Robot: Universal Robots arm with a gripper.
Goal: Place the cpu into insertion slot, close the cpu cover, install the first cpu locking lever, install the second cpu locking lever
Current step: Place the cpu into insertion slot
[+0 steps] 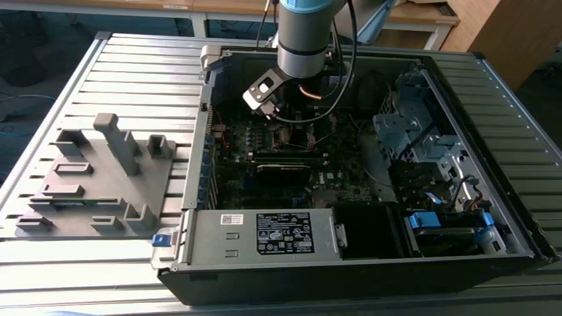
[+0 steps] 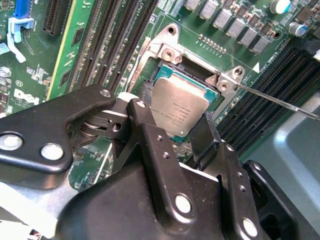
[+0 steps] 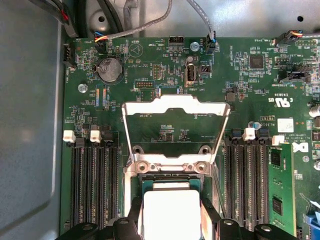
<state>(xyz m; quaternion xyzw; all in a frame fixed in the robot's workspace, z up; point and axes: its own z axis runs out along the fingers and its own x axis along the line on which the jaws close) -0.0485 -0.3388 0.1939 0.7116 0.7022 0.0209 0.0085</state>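
Note:
In both wrist views my gripper (image 2: 170, 117) (image 3: 171, 216) is shut on the cpu (image 2: 181, 106) (image 3: 171, 212), one black finger against each of two opposite sides. The silver-grey chip sits low over the insertion slot (image 2: 186, 68) (image 3: 170, 167), roughly level with its silvery rim; whether it is seated I cannot tell. The cpu cover (image 3: 176, 106) stands open, swung back from the slot on its hinge. A thin locking lever (image 2: 280, 102) sticks out from a corner of the slot. In the exterior view the gripper (image 1: 293, 122) reaches down into the open computer case (image 1: 491, 217).
Long black memory slots (image 3: 95, 185) (image 3: 247, 180) run along both sides of the socket. Cables (image 3: 150, 25) hang near the board's far edge. A grey fixture block (image 1: 97, 178) stands on the table at the exterior view's left. The power supply (image 1: 263, 234) and drive cage (image 1: 417, 135) line the case.

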